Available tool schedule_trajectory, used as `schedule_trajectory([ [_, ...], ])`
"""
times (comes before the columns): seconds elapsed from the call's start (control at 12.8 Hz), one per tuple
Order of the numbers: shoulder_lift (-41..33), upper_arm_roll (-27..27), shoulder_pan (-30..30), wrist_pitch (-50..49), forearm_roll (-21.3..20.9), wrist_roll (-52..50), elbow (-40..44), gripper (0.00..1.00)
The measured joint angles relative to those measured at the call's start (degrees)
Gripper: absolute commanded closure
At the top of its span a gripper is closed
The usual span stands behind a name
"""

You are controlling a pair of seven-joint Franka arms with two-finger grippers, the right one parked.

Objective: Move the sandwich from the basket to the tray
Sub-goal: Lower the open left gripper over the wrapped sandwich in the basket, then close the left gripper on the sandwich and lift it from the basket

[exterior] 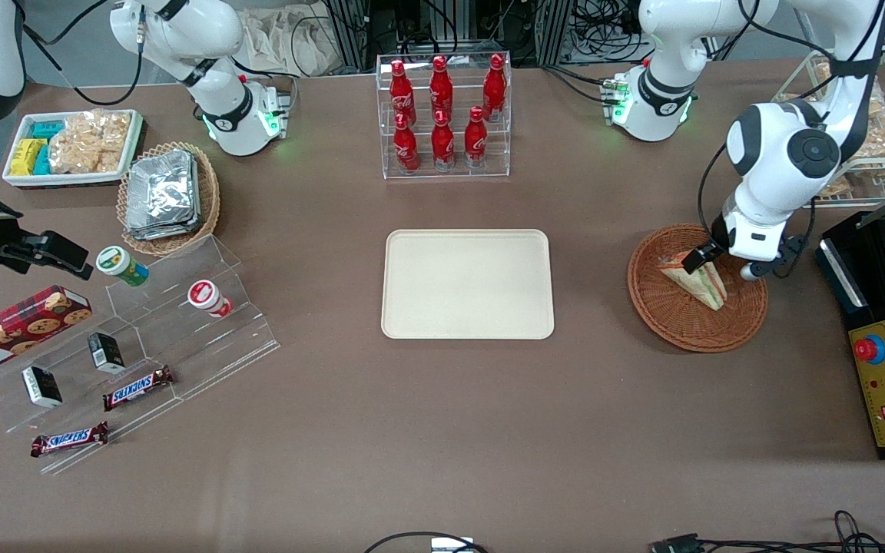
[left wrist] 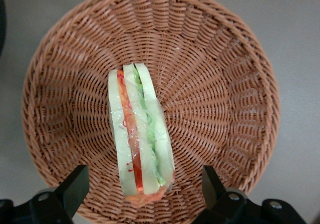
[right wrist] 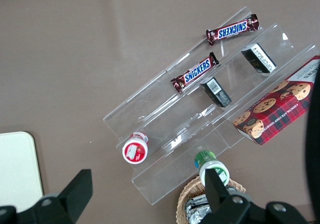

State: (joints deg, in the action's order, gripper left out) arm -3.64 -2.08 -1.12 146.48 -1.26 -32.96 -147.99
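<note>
The sandwich (left wrist: pixel 141 134) lies in the basket (left wrist: pixel 225 84) on its side, long axis running straight away from my end effector (left wrist: pixel 142 184). My fingers are spread wide, one either side of its near end, ready to straddle the bread faces.

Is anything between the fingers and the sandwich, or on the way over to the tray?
Nothing visible. The gripper hangs open over the sandwich in the basket; only bare table separates basket and tray.
</note>
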Motion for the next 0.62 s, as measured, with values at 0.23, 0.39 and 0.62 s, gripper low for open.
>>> schedule_trajectory([
  [0.23,2.3,0.0,0.0,4.3,0.0,-0.4,-1.3,0.00],
  [0.39,4.2,0.0,0.0,6.8,0.0,-0.5,-1.5,0.00],
  [0.62,6.7,0.0,0.0,9.5,0.0,-0.5,-1.5,0.10],
])
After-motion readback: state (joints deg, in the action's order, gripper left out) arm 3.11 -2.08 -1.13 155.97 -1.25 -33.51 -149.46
